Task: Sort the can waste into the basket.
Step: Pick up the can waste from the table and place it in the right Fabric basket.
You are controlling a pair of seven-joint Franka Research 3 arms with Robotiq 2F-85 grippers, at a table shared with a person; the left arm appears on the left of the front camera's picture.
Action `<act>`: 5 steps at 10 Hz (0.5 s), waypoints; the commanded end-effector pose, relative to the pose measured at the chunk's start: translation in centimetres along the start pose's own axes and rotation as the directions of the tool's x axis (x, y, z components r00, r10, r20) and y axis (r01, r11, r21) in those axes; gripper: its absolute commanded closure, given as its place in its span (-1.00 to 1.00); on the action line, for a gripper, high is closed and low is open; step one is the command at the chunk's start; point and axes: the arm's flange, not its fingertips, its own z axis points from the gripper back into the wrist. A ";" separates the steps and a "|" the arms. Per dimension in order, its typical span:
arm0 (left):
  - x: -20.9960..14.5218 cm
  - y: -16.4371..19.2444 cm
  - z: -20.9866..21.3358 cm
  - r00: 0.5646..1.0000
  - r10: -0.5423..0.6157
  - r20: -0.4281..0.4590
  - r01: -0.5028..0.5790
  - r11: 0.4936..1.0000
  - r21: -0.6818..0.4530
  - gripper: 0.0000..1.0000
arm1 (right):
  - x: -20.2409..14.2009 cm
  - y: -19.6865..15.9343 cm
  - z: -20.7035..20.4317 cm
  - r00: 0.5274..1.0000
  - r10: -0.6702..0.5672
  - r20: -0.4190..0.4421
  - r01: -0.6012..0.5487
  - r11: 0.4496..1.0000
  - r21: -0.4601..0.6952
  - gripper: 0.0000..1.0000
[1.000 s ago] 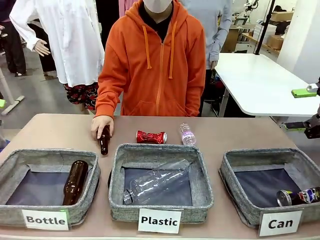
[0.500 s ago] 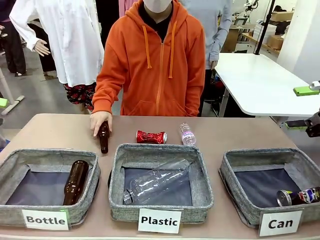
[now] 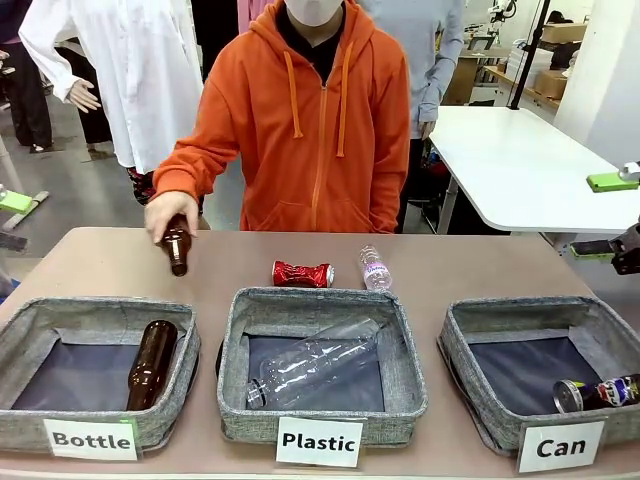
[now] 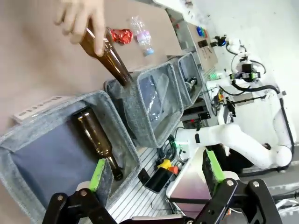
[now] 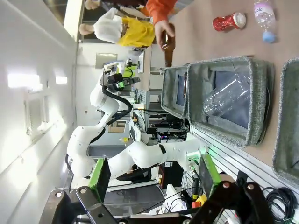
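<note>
A crushed shiny red can (image 3: 302, 274) lies on the table behind the middle basket; it also shows as the red can (image 4: 121, 35) and the red can (image 5: 225, 22) in the wrist views. A dark printed can (image 3: 598, 393) with a silver end lies in the grey basket (image 3: 540, 312) labelled "Can" at the front right. My left gripper (image 3: 12, 220) hangs at the far left edge, well off the table, and the left gripper (image 4: 154, 170) stands open and empty. My right gripper (image 3: 608, 215) hovers at the far right edge above the table, and the right gripper (image 5: 153, 171) is open and empty too.
The person's hand holds a brown bottle (image 3: 177, 245) tilted above the table's back left. The "Bottle" basket (image 3: 95, 310) holds another brown bottle (image 3: 150, 362). A clear bottle (image 3: 315, 365) lies in the "Plastic" basket (image 3: 320, 300). A small plastic bottle (image 3: 374, 268) lies beside the red can.
The person's hand has lifted the brown bottle off the table, up and to the left. The right gripper's upper finger has risen slightly. The cans have not moved.
</note>
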 end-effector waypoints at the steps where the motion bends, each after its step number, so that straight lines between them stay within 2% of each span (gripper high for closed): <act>1: 0.8 1.6 6.1 0.999 0.037 -0.019 -0.038 0.997 -0.064 -1.00 | -0.1 0.1 -0.1 1.000 -0.002 -0.007 0.002 1.000 0.003 -1.00; 2: 0.0 3.0 11.7 0.990 0.085 0.109 -0.078 0.995 -0.067 -1.00 | -0.1 0.1 -0.1 1.000 -0.002 -0.007 0.002 1.000 0.003 -1.00; 3: -1.8 3.9 17.0 0.974 0.108 0.198 -0.092 0.992 -0.089 -1.00 | -0.1 0.1 -0.1 1.000 -0.002 -0.007 0.002 1.000 0.003 -1.00; 4: -4.0 4.9 21.7 0.942 0.148 0.300 -0.118 0.986 -0.118 -1.00 | -0.1 0.1 -0.1 1.000 -0.002 -0.007 0.002 1.000 0.003 -1.00; 5: -6.6 5.5 24.9 0.885 0.191 0.425 -0.152 0.981 -0.123 -1.00 | -0.1 0.1 -0.1 1.000 -0.002 -0.007 0.002 1.000 0.003 -1.00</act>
